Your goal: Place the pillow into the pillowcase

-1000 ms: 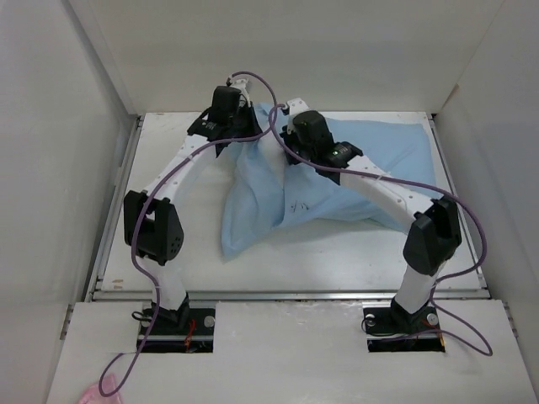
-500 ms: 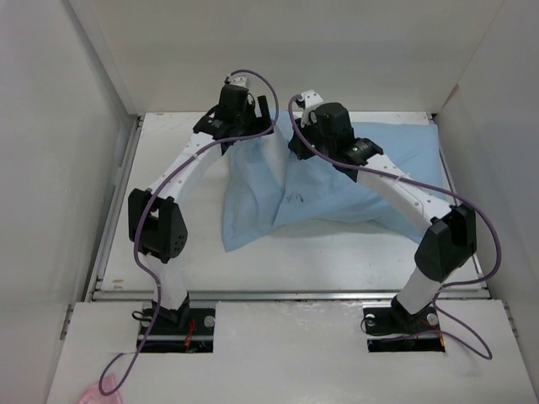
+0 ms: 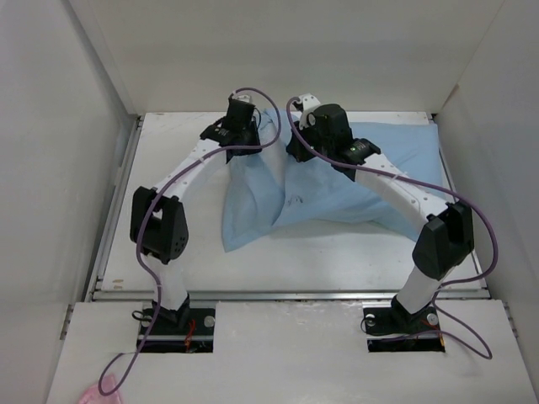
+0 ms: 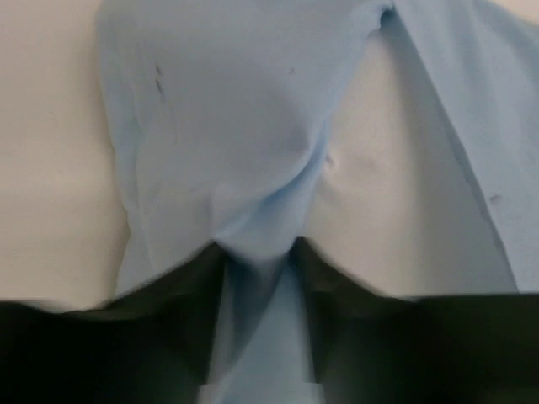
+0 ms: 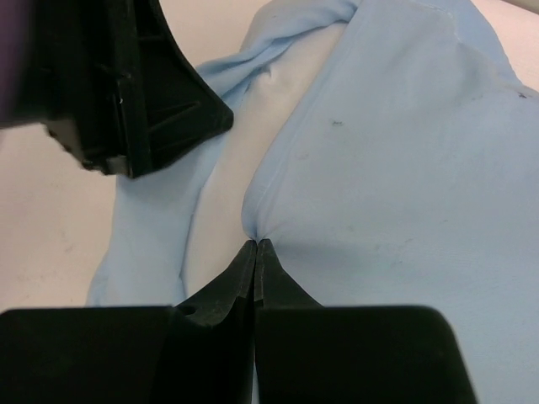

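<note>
Both arms had shifted right. Pillowcase (image 3: 337, 181) lay under both hands; pillow (image 4: 379, 210) showed white ahead of them, seemingly partly in. Right hand (image 5: 255, 252) pinched its hem; left hand (image 4: 259, 261) straddled a fold, grip unclear.

We find the widest free room on the bare surface (image 3: 337, 252) across the lower middle of the top view, between the pillowcase (image 3: 362, 181) and the arm bases. White walls (image 3: 59, 168) close off the left, right and upper edges. The left arm (image 3: 189, 160) spans the left strip of surface. The right arm (image 3: 396, 189) lies over the cloth at right. In the upper middle, the left jaws and right jaws crowd close together at the lifted hem. In the right wrist view, the left arm's black end fills the upper left. Only a narrow slot of white pillow (image 5: 223, 177) shows between the blue hems.
</note>
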Controlling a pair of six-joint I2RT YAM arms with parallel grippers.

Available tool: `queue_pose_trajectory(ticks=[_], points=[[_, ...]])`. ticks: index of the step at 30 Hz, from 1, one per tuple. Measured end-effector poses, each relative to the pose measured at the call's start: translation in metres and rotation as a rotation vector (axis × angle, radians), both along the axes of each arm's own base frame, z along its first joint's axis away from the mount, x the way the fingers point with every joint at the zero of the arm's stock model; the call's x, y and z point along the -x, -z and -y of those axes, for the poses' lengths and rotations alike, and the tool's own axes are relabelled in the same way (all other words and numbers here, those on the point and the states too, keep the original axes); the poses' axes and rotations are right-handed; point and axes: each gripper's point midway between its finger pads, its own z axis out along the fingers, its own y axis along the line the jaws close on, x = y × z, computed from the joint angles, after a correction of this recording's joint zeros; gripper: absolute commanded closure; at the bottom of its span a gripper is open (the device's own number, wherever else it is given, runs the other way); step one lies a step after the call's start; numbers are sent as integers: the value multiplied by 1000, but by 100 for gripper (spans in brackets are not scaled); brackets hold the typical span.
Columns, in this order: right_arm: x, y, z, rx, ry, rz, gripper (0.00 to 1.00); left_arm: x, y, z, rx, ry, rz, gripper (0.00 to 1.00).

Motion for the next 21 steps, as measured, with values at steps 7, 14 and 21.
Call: queue_pose_trajectory(ticks=[7, 14, 21], points=[[1, 4, -2, -4, -9, -13, 100, -4, 14, 1, -53, -18, -29, 100], [0, 9, -4, -6, -4, -30, 100, 9, -91, 12, 76, 88, 203, 100], [-1, 9, -2, -17, 5, -38, 100, 10, -116, 50, 182, 266, 260, 100]])
